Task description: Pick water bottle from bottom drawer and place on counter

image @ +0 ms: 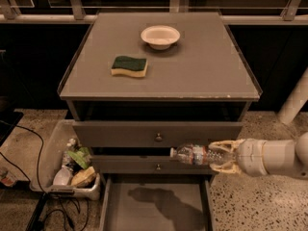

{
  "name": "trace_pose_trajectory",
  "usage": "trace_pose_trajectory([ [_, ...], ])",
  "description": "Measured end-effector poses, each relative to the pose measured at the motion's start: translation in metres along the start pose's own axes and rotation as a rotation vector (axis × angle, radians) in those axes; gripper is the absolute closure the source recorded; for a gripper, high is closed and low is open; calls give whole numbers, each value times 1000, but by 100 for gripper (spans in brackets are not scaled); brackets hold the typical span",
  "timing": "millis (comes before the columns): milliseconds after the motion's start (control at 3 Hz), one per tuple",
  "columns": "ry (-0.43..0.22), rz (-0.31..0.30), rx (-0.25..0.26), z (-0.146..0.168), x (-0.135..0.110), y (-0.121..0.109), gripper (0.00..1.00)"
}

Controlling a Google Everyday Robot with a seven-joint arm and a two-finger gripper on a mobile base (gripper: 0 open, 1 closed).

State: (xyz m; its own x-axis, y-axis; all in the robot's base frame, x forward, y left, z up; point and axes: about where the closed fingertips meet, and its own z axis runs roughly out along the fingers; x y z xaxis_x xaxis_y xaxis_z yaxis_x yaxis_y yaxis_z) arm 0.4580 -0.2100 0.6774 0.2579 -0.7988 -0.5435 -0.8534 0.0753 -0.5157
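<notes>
Gripper [212, 156]: enters from the right at drawer height, fingers closed around the base end of the water bottle [194, 154]. The opening is only as wide as the bottle body.

Water bottle: held clear of any surface and lying roughly level, with the white cap pointing left, away from the claw. It hangs in front of the two knobbed drawer fronts, between the upper knob [158, 137] and the lower knob [157, 167].

Below the claw and slightly left: the bottom drawer [185, 211] is pulled out. Its grey floor carries a dark shadow [156, 197].

Above the claw: the counter [207, 69], whose front edge overhangs the drawers and lies between the bottle and the top surface.
- Green-and-yellow sponge [129, 66] up and to the left.
- White bowl [160, 35] beyond it, toward the far edge.
- The two sit apart from each other.

Far left of the claw, on the floor: a bin [48, 153] of mixed clutter, with a black cable [30, 137] beside it.

Above the arm, at the right edge: a white post [294, 102].
</notes>
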Motion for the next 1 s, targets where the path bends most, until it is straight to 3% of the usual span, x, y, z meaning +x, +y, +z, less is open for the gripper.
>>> trace_pose_trajectory([
  [333,29,0,-74,-21,-16,-31,100],
  [667,48,-7,-105,-46,-37,-54,100],
  [1000,48,-7,-105,-46,-37,-54,100],
])
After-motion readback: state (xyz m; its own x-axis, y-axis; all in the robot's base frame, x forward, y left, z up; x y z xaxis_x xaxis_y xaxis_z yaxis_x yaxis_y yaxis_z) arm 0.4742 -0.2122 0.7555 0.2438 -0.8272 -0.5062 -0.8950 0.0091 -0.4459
